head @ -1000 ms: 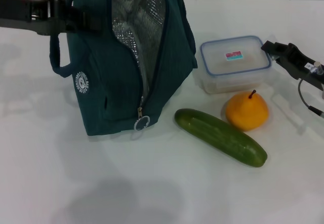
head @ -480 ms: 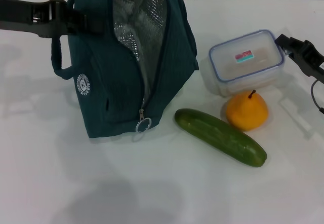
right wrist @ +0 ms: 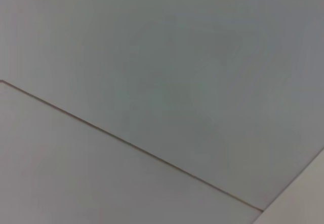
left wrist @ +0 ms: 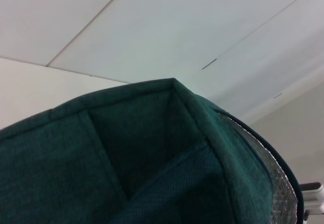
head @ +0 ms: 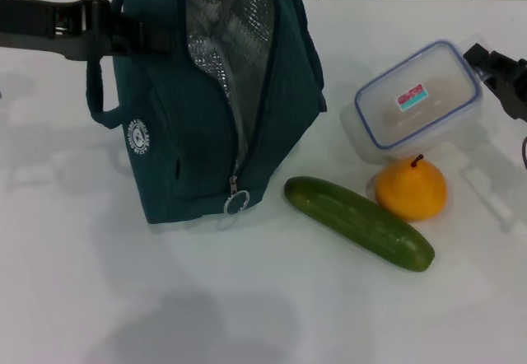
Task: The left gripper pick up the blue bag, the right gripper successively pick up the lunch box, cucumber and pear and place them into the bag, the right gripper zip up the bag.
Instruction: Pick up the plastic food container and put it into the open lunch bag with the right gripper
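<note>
Left gripper (head: 136,36): we see it at the upper left of the head view, reaching in from the left edge and pinching the blue bag's top by the handle; our left wrist view is filled with teal fabric and a strip of foil lining.
Blue bag (head: 189,125): we find it upright on the white table (head: 247,298), its zipper undone so the silver foil lining (head: 230,43) faces the camera; the round white logo (head: 139,136) sits on its left panel and the ring zipper pull (head: 236,202) hangs low at the front.
Right gripper (head: 484,61): we see it at the right edge of the head view, clamped on the far right end of the lunch box.
Lunch box (head: 416,100): we see it tilted, lid face turned toward the camera, raised off the table with its lower edge just above the pear; the red-and-teal sticker shows on the lid.
Pear (head: 411,189): on the table, right of the bag, beneath the box.
Cucumber (head: 358,222): lying diagonally on the table, between the bag and the pear, its right half just in front of the pear.
Right wrist view: we see only pale panels with seams.
</note>
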Robot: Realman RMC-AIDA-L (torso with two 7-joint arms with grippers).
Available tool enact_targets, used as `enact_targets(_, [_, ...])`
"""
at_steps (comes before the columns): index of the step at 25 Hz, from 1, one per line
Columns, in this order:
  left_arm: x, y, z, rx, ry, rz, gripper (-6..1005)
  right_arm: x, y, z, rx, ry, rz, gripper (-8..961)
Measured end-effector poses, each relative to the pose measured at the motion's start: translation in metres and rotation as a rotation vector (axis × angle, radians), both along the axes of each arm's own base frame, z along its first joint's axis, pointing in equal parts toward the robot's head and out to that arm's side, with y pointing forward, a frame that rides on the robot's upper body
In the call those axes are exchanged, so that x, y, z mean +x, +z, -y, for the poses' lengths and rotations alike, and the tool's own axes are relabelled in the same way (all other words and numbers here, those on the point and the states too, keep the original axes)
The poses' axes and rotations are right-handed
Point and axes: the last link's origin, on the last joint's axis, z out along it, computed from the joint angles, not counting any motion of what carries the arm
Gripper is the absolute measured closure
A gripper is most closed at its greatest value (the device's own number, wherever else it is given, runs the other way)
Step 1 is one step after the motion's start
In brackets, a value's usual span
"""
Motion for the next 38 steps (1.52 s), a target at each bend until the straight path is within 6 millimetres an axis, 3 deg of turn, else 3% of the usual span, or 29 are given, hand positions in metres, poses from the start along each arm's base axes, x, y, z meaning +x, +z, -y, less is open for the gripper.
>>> enact_targets(18, [-0.001, -0.001, 0.001, -0.004, 0.000, 0.002, 959, 0.002, 0.012, 0.003, 0.064, -0.013, -0.082, 856])
enact_targets(27, [0.001, -0.001, 0.000, -0.003, -0.003, 0.002, 958, -0.004, 0.031, -0.003, 0.138, 0.005, -0.167, 855])
enact_targets(33, [0.004, -0.001, 0.000, -0.003, -0.014, 0.013, 958, -0.021, 0.045, -0.012, 0.167, 0.064, -0.248, 844])
enact_targets(38, [0.005, -0.001, 0.001, -0.004, -0.026, 0.025, 958, -0.055, 0.055, -0.026, 0.159, 0.179, -0.332, 834])
